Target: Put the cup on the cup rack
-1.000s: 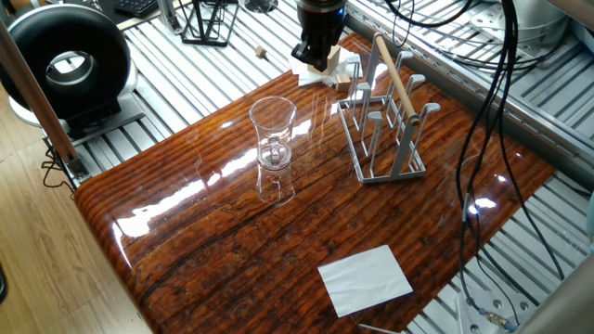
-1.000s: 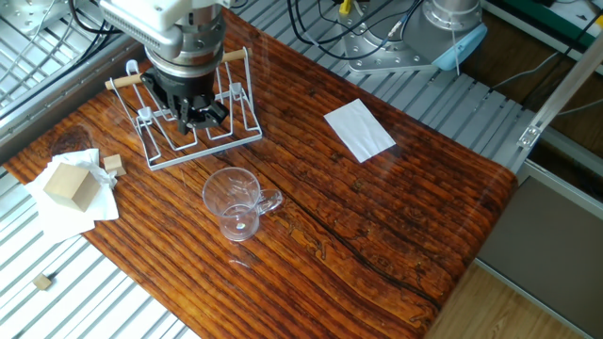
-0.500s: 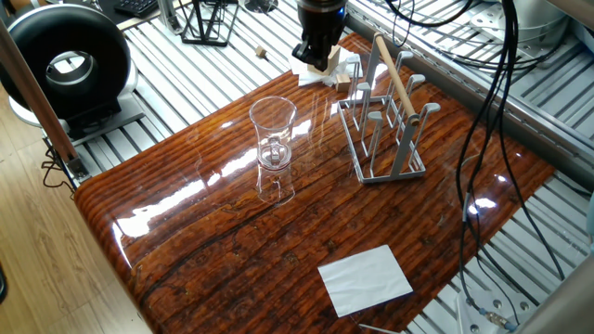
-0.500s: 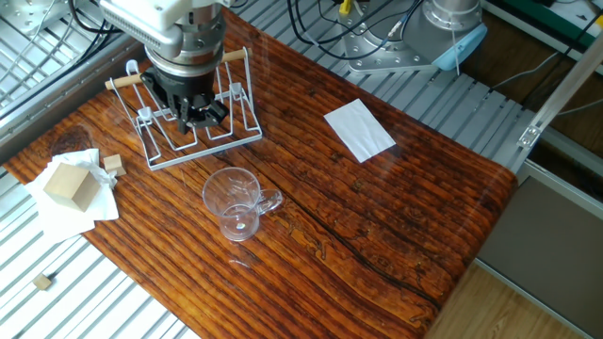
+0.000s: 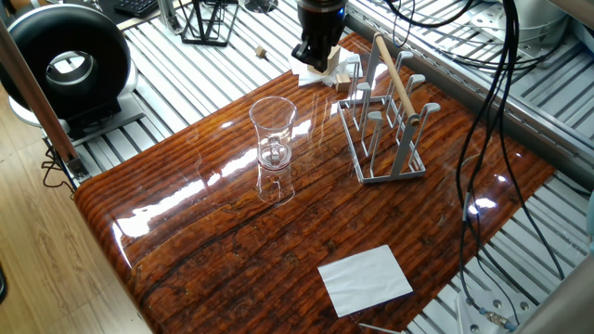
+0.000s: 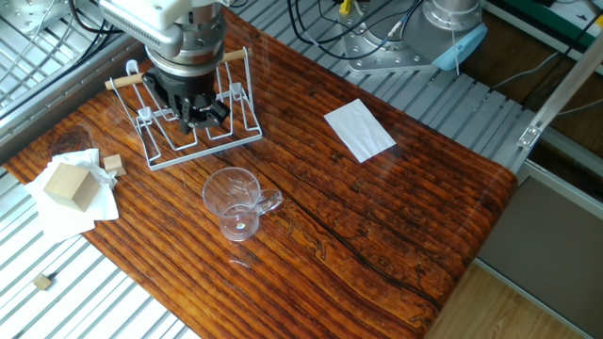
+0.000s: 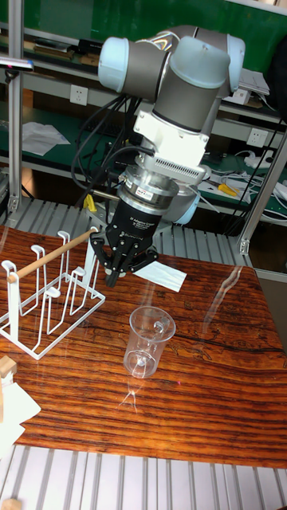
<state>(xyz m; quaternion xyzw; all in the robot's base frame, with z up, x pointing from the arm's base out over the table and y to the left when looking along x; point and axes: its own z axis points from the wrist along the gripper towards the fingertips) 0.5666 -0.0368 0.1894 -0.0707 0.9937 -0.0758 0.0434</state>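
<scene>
The cup is clear glass with a small handle. It stands upright, mouth up, on the glossy wooden table, and nothing touches it. The cup rack is white wire with upright pegs and a wooden rod along the top, and no cup hangs on it. My gripper hangs closed and empty above the table, its fingers pointing down. It is beside the rack and well short of the cup.
A white sheet lies near one table edge. Wooden blocks rest on crumpled white paper at a corner. A black wire stand and a round black device sit off the table. Cables hang past one side.
</scene>
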